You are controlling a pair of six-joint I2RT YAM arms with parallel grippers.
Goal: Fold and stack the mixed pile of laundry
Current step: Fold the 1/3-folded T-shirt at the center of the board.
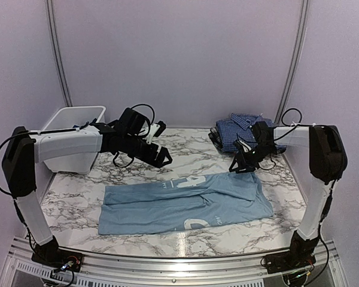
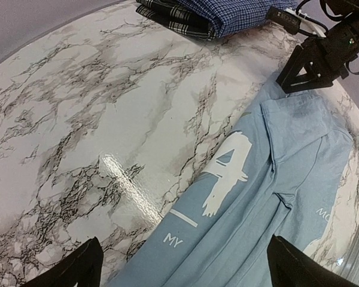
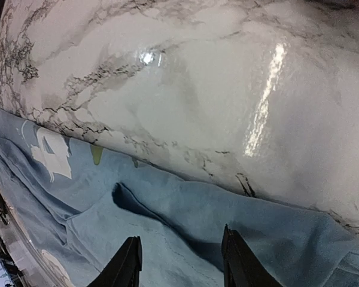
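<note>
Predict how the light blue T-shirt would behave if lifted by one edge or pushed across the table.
Probably floppy: the light blue T-shirt lies flat with soft creases, so lifted by one edge it would likely drape. Likely light, being thin cloth. On the glossy marble table it may slide or bunch when pushed.

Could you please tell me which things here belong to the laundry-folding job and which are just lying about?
Job in hand:
- light blue T-shirt, spread flat
- navy check shirt, folded on top of the plaid piece

Lying about:
- white bin, far left
- marble table
</note>
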